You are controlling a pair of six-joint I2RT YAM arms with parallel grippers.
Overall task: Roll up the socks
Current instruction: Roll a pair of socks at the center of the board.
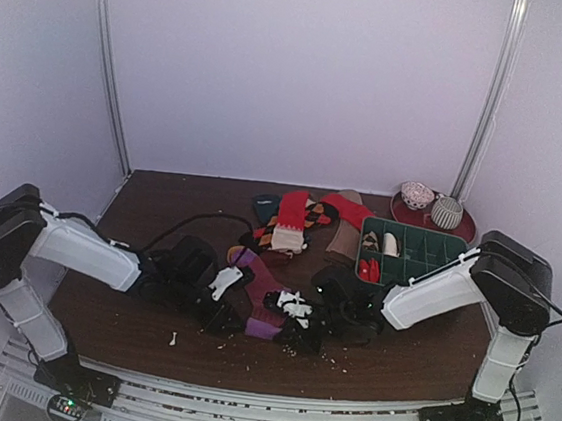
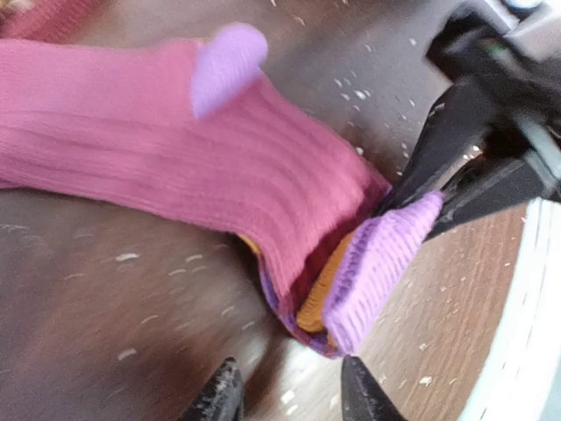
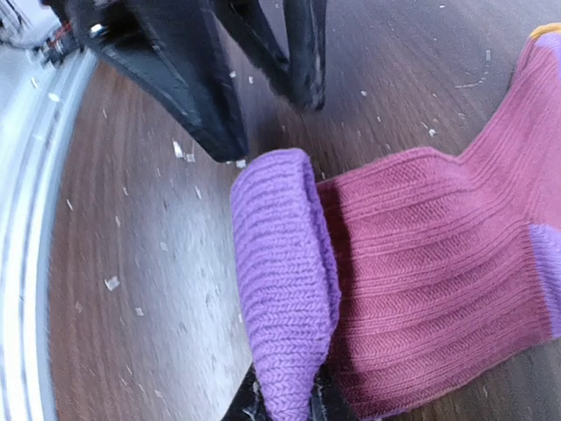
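Pink sock (image 1: 264, 291) was laid flat near the front edge of the table (image 1: 151, 207). Its purple cuff (image 3: 280, 281) was pinched by the right gripper (image 3: 285, 403), apparently raised to start the roll. The left gripper (image 2: 291, 395) was held released beside it, unloaded.

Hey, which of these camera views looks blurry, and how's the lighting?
Left wrist: soft, the sock smeared. Right wrist: the sock's knit is crisp, but the table edge bows from lens distortion. Top external: dim purplish light, the table dark.
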